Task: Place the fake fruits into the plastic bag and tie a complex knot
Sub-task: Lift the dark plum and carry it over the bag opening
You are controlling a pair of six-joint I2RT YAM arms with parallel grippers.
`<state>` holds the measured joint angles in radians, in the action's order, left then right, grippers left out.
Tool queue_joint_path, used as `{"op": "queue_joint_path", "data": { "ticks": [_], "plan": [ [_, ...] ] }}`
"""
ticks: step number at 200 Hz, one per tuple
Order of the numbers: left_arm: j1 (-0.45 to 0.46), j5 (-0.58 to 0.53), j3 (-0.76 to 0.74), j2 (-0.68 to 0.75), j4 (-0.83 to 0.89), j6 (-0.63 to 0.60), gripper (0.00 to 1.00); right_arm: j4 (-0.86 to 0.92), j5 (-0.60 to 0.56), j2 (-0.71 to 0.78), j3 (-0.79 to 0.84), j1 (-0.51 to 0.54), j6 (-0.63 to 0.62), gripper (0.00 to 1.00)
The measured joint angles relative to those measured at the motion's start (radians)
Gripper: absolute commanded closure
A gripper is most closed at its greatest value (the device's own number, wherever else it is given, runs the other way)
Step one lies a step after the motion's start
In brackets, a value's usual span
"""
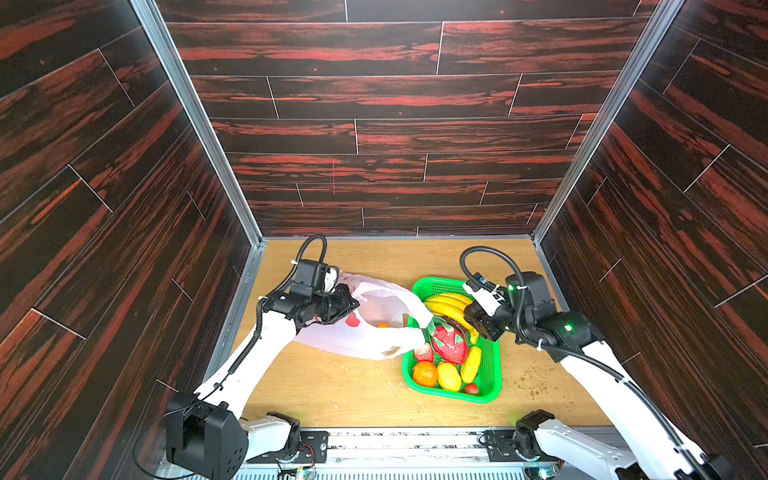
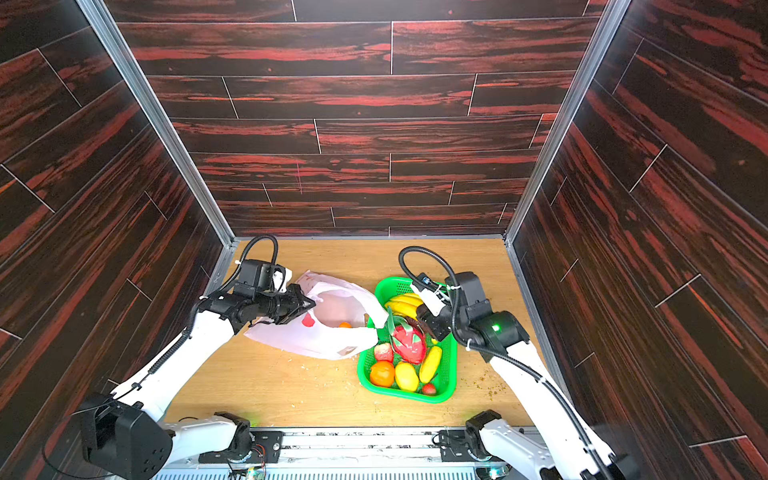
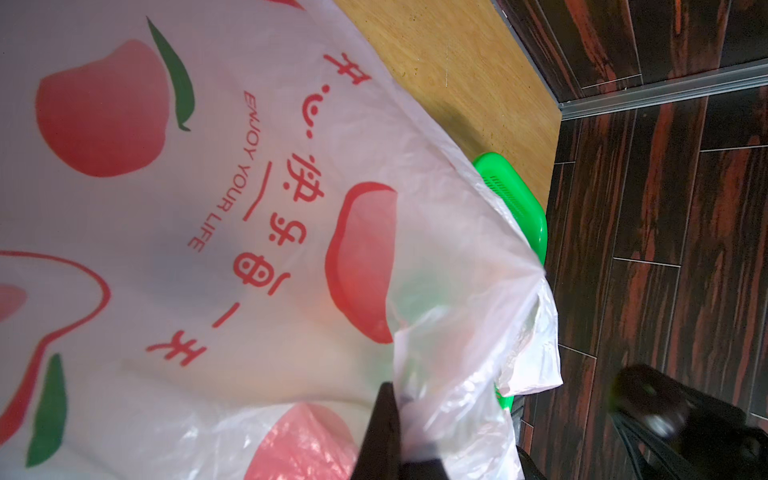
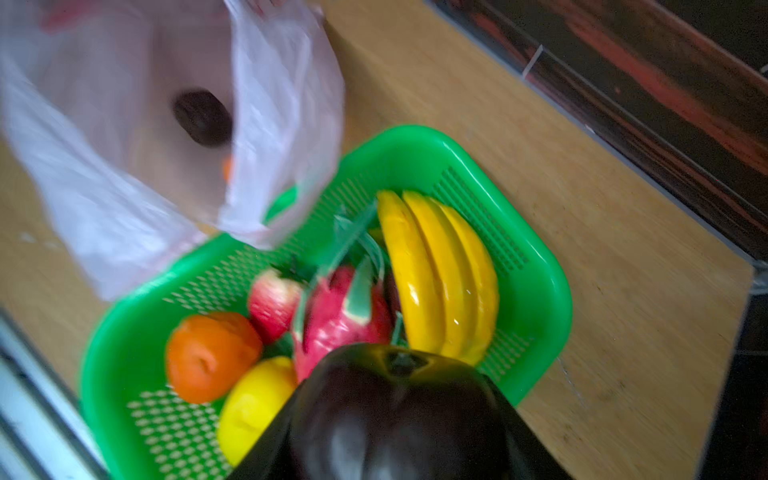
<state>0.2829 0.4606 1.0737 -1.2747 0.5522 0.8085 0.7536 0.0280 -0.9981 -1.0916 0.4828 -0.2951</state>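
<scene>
The wooden tabletop (image 1: 332, 390) stood between dark panelled walls. The plastic bag (image 1: 374, 336) lay open against the green basket (image 1: 492, 374), its edge clenched in the left hand (image 1: 348, 305). The right hand (image 1: 476, 319) grasped a dark purple fruit (image 4: 395, 415) over the basket.

Peach-print plastic bag (image 1: 374, 328) lying open, one fruit in hand
Left gripper (image 1: 351, 307) pinches the bag's rim. Right gripper (image 1: 480, 324) grips a dark purple fruit (image 4: 399, 407); dragon fruit (image 1: 449, 343), banana bunch (image 1: 449, 305), orange (image 1: 424, 372) and lemon (image 1: 449, 376) sit just beside it.

left fingers (image 3: 384, 422) pinched fully shut | right fingers (image 4: 528, 453) half-spread, gripping
</scene>
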Motion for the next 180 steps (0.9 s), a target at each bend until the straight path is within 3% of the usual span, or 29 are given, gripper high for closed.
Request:
{"op": "queue_joint_path", "data": {
  "ticks": [47, 98, 180],
  "plan": [
    [0.0, 0.0, 0.0, 0.0, 0.0, 0.0, 1.0, -0.085, 0.037, -0.029, -0.045, 0.205, 0.097, 0.59],
    [0.0, 0.003, 0.0, 0.0, 0.001, 0.0, 1.0, -0.225, 0.015, -0.228, -0.128, 0.397, 0.189, 0.59],
    [0.0, 0.012, 0.0, 0.02, 0.0, 0.0, 1.0, -0.361, 0.013, -0.473, -0.172, 0.454, 0.304, 0.6]
  ]
}}
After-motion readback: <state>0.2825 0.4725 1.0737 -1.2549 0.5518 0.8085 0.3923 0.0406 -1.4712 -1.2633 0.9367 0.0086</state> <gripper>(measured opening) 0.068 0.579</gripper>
